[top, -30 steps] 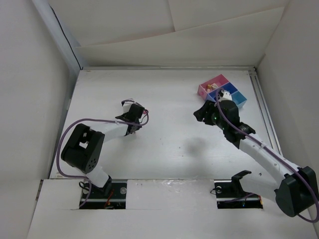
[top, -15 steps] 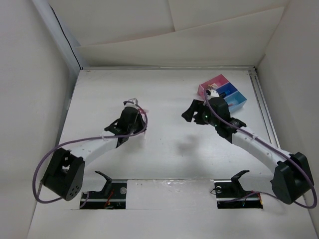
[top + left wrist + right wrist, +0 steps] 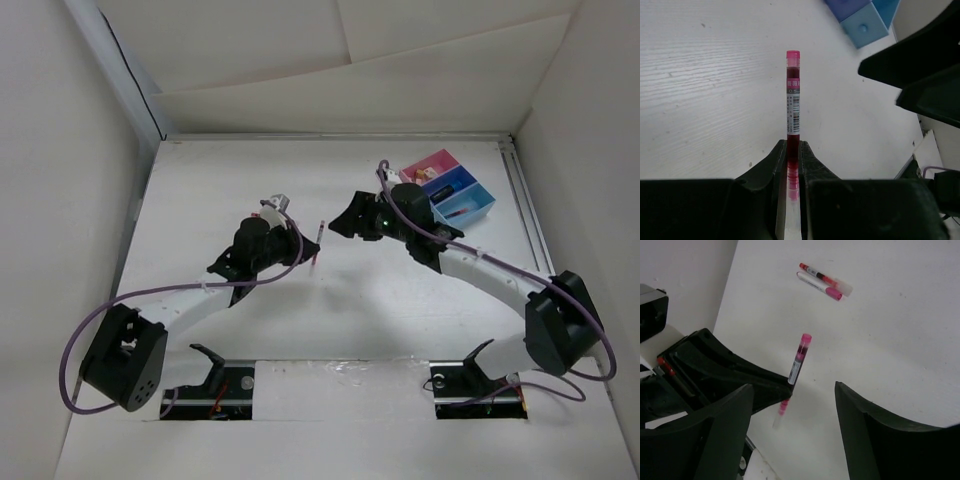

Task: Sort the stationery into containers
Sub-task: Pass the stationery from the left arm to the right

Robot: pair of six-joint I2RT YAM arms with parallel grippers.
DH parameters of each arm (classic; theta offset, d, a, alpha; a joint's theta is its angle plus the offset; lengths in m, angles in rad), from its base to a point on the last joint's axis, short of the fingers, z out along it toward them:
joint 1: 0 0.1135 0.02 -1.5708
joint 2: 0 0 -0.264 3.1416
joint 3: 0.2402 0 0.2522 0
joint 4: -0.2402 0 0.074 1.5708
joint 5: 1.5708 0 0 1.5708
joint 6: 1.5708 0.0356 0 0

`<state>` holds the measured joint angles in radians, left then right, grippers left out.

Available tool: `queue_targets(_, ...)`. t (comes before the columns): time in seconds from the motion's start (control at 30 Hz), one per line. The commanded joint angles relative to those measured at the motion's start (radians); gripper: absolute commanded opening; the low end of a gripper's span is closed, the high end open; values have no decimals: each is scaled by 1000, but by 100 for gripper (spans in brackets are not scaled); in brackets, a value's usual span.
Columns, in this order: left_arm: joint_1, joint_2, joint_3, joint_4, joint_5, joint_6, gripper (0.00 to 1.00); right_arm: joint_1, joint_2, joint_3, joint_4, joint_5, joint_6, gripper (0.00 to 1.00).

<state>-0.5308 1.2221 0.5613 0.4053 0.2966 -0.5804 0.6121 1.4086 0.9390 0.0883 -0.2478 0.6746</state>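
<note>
Pink pen (image 3: 792,100) is a skinny, straight tube with a see-through red barrel, a flat pink end and a little white barcode label wrapped round the middle. It's pinched around its middle in the left pincer (image 3: 792,150), whose matte black fingers are pressed tight on it, so about half of the pen sticks straight out past the tips. The left arm is stretched out low towards the middle of the counter (image 3: 700,75), which is white with a faint wood-grain texture.

The right pincer (image 3: 792,390) is spread wide with nothing in it and faces the pen, with that arm reaching across from the trays (image 3: 448,183). Those are glossy plastic boxes in a row, pink, dark blue and light blue, at the far right. Two more pens (image 3: 822,279) lie side by side on the counter, touching or nearly so.
</note>
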Motion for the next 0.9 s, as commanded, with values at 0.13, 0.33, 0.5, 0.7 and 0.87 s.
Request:
queue_targets(0.13,-1,1,-23,144,130,-6,0,11,84,70,137,-54,57,67)
queue_targets(0.33,-1,-29,-23,165,148,-6,0,11,130,81,146,-54,77,58)
queue_targets(0.5,-1,-29,-32,175,171,-6,0,11,162,90,165,-54,86,44)
queue_targets(0.7,-1,-29,-32,184,190,4,0,11,196,90,200,-76,108,32)
queue_targets(0.87,-1,-29,-32,184,190,4,0,11,205,81,220,-76,117,7)
